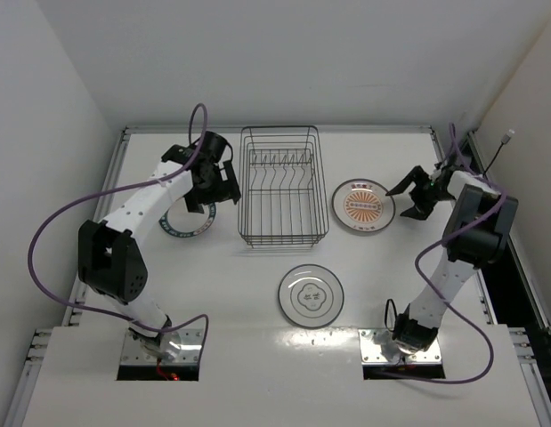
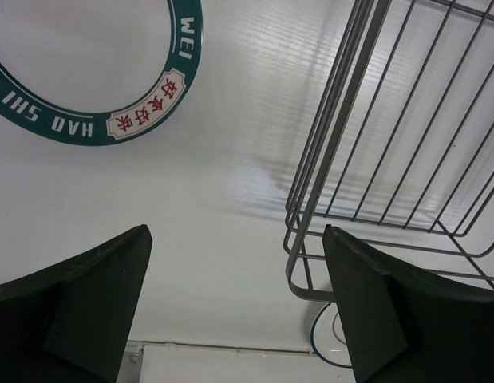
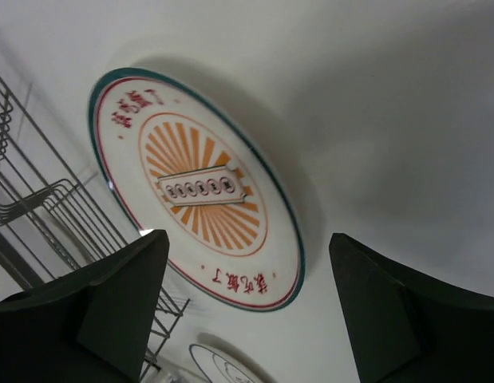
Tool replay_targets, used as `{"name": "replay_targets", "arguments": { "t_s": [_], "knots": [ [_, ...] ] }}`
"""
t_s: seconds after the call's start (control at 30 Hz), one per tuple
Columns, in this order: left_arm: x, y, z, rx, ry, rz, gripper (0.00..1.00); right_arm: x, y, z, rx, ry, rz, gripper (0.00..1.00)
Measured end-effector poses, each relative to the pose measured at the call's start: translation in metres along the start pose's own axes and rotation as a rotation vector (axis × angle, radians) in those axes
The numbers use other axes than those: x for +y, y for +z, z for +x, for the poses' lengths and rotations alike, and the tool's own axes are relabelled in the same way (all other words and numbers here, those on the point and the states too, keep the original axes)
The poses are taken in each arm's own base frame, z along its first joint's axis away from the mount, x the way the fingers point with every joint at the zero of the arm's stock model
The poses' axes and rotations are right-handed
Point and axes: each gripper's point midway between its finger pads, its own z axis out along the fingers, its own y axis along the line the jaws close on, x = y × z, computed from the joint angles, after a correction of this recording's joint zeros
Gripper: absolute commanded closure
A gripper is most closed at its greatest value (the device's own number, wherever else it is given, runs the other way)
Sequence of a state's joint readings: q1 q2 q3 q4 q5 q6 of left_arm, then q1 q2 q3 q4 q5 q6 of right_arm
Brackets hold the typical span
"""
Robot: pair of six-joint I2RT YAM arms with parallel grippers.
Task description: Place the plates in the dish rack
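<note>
The dark wire dish rack (image 1: 279,185) stands empty at the table's middle back; its corner shows in the left wrist view (image 2: 374,159). The teal-rimmed plate (image 1: 182,225) lies left of it, partly under my left arm, and shows in the left wrist view (image 2: 111,120). The orange-patterned plate (image 1: 362,205) lies right of the rack and shows in the right wrist view (image 3: 199,191). The white plate with a grey motif (image 1: 311,294) lies in front of the rack. My left gripper (image 1: 214,189) is open above the table between teal plate and rack. My right gripper (image 1: 409,197) is open just right of the orange plate.
White walls close in the table at the back and both sides. A raised rail (image 1: 115,178) runs along the left edge. The arm bases (image 1: 164,342) sit at the near edge. Purple cables loop off both arms.
</note>
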State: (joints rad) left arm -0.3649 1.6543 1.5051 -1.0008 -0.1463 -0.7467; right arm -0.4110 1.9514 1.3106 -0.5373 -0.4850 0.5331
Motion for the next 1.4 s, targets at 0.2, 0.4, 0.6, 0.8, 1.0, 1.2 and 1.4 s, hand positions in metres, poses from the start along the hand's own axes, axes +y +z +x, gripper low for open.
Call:
{"name": "replay_targets", "arguments": {
  "t_s": [0.2, 0.4, 0.6, 0.8, 1.0, 1.2, 1.4],
  "knots": [
    [-0.001, -0.001, 0.000, -0.002, 0.008, 0.015, 0.13, -0.013, 0.032, 0.016, 0.120, 0.078, -0.107, 0.36],
    [0.002, 0.000, -0.002, 0.000, 0.003, 0.018, 0.13, -0.004, 0.045, 0.025, 0.174, 0.061, -0.172, 0.58],
    [0.005, 0.001, -0.005, 0.003, -0.004, 0.020, 0.13, -0.004, 0.057, 0.038, 0.223, 0.049, -0.197, 0.99],
    [0.004, 0.001, -0.004, 0.012, -0.003, 0.030, 0.13, 0.005, 0.053, 0.041, 0.226, -0.010, -0.242, 1.00],
    [0.007, 0.001, -0.004, 0.006, -0.013, 0.010, 0.13, 0.043, 0.000, 0.033, 0.044, -0.134, -0.117, 1.00],
    [0.016, 0.001, -0.006, -0.009, -0.028, -0.038, 0.13, 0.158, -0.070, -0.023, -0.283, -0.341, -0.105, 1.00],
    [0.022, 0.001, -0.007, -0.018, -0.029, -0.070, 0.13, 0.219, -0.095, -0.021, -0.438, -0.429, -0.031, 1.00]
  ]
}}
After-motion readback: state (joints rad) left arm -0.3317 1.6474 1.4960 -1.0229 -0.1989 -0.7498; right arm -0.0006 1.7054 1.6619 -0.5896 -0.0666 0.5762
